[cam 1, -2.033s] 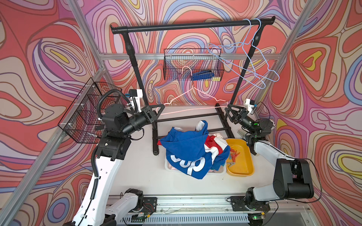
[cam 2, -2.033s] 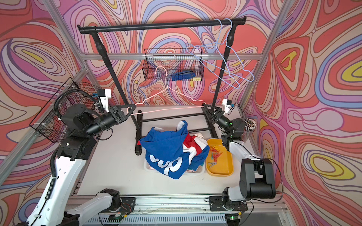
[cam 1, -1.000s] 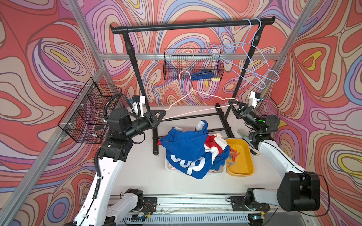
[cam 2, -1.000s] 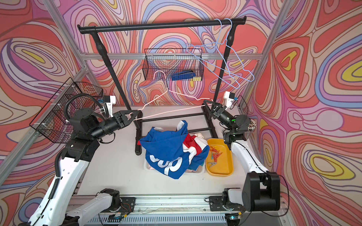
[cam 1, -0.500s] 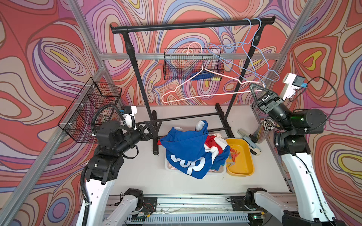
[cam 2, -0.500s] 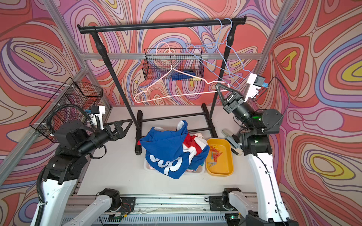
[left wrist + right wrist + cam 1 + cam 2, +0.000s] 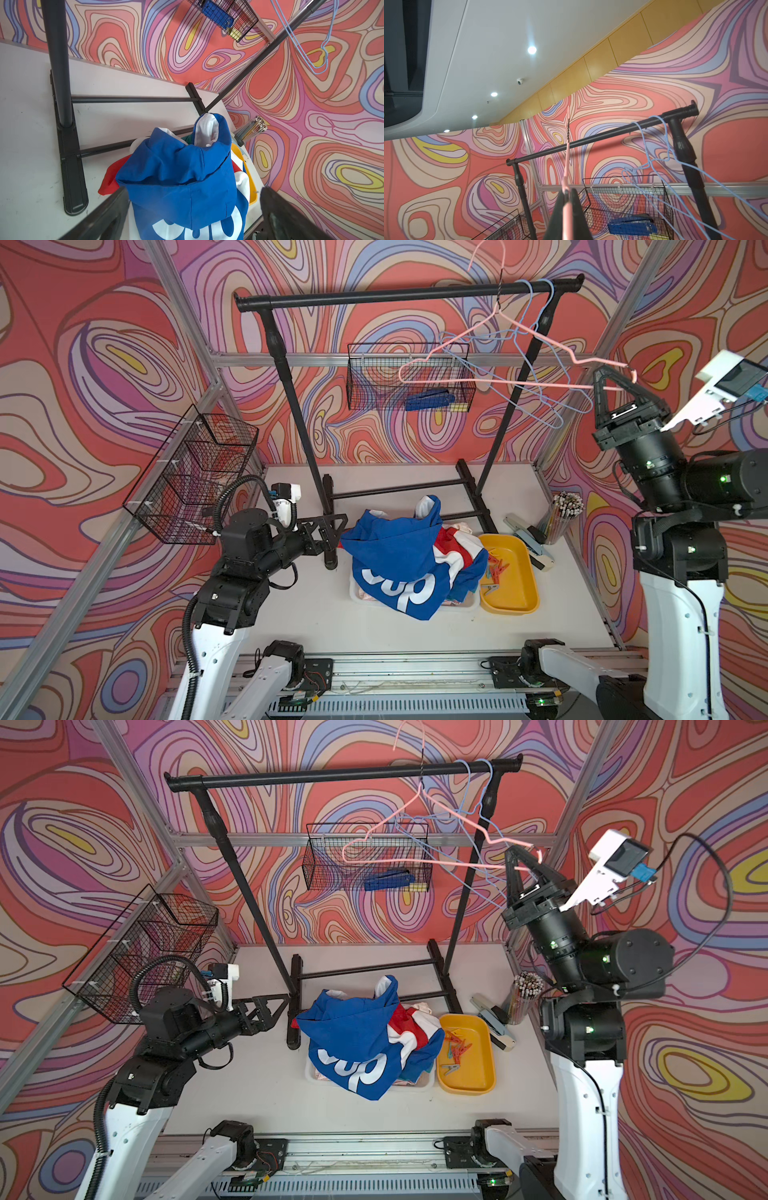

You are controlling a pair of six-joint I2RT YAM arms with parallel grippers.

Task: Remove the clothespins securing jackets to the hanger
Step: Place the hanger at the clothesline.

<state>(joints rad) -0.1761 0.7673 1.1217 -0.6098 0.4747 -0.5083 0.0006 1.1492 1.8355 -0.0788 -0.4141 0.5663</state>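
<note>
We find the jackets heaped on the table, soft and floppy. Left fingers are spread empty beside them. Right fingers pinch the light, springy pink hanger. The clothespins lie in the yellow tray; they look stiff, and we'd squeeze their tails.

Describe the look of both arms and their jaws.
The left arm and right arm have white lower links, black joints and forearms, and black triangular jaws. Each wrist carries a white camera housing, left and right. A ribbed black hose runs along the left arm; a thin black cable loops from the right housing.
</note>
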